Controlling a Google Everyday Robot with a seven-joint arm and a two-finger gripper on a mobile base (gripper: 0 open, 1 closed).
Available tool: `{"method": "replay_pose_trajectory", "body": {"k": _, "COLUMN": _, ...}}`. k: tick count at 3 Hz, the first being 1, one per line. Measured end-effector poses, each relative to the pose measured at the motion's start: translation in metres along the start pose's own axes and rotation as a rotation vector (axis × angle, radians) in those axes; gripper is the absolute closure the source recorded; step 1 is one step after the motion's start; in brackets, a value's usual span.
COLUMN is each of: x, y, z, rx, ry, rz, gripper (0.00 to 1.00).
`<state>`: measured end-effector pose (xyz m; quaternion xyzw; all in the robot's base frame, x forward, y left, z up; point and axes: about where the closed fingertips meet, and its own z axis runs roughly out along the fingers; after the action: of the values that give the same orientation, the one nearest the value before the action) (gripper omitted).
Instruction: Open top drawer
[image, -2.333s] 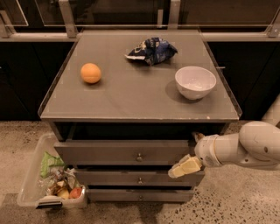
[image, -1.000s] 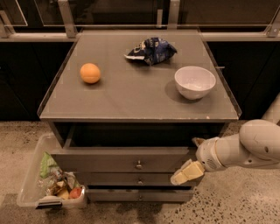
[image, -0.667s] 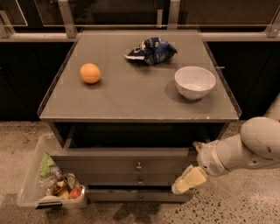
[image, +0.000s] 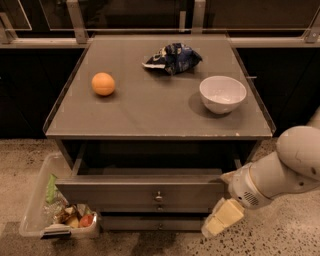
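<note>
I'm seeing one worktop (image: 150, 117) carrying one white bowl (image: 222, 93), one blue bag (image: 172, 57) and one orange (image: 103, 83). Beneath it, one top drawer (image: 125, 193) is sitting pulled out. The tool (image: 222, 218) is hanging at the drawer's right end, and it's wide open.

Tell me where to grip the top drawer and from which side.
Grip the small round knob centred on the front of the top drawer, coming straight in from the front: it is the only part standing proud of the flat grey face. The gripper sits low by the front's right end, off the knob.
</note>
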<state>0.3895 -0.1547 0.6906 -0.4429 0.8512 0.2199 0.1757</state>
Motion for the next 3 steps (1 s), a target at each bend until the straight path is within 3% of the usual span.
{"method": "replay_pose_trajectory", "body": {"k": 1, "x": 0.003, "y": 0.025, "z": -0.013, "rx": -0.051, "ry": 0.036, "rz": -0.01, "gripper": 0.0}}
{"method": "replay_pose_trajectory", "body": {"k": 3, "x": -0.045, "y": -0.041, "z": 0.0, "rx": 0.067, "ry": -0.144, "rz": -0.082, "gripper": 0.0}}
